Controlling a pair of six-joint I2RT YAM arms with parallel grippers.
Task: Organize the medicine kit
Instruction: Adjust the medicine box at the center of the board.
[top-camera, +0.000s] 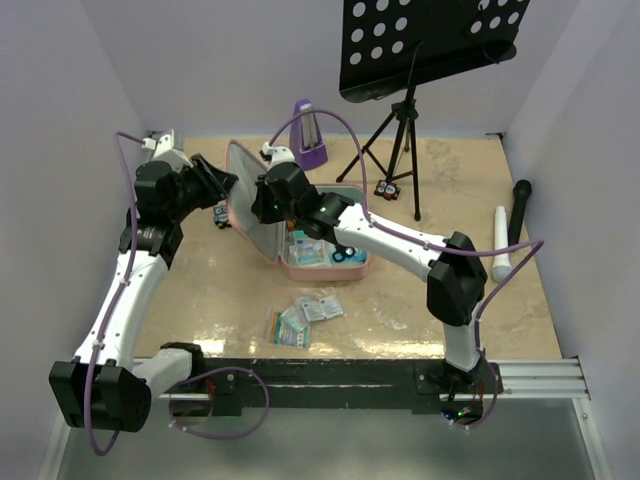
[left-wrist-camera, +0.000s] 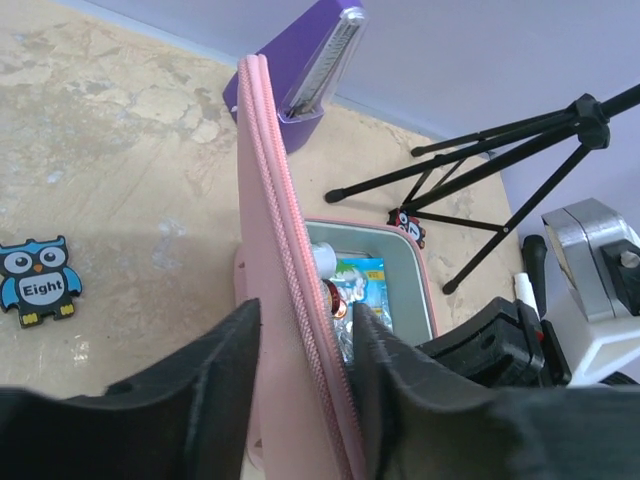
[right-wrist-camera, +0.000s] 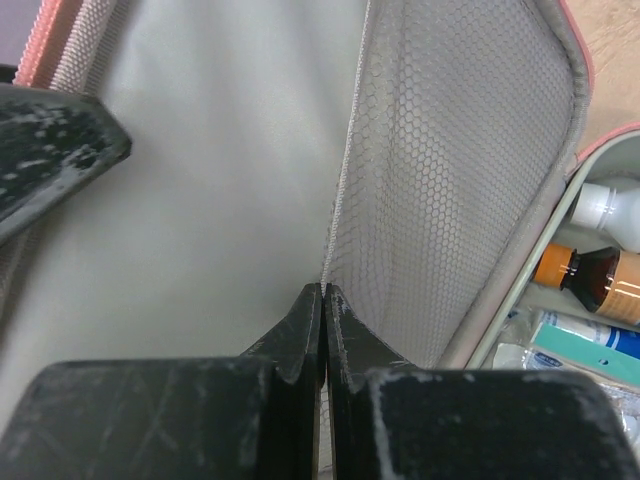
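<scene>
The pink medicine kit (top-camera: 325, 270) lies open in the middle of the table, its lid (top-camera: 243, 205) standing upright on the left. My left gripper (top-camera: 228, 195) reaches the lid from the left. In the left wrist view its jaws (left-wrist-camera: 305, 310) straddle the lid's zipper edge (left-wrist-camera: 265, 200), one finger on each face. From the right, my right gripper (top-camera: 262, 200) comes in inside the lid. Its tips (right-wrist-camera: 323, 288) are shut on the edge of the grey mesh pocket (right-wrist-camera: 450, 150), pulling it off the lining (right-wrist-camera: 220, 150). Bottles (right-wrist-camera: 600, 280) and packets lie in the base.
A purple metronome (top-camera: 307, 132) stands behind the kit, with a black music stand tripod (top-camera: 400, 130) at the back right. Loose packets (top-camera: 305, 315) lie in front of the kit. An owl sticker (left-wrist-camera: 38, 280) lies left of the lid. A white tube (top-camera: 503, 240) and a black microphone (top-camera: 520, 205) lie at the right.
</scene>
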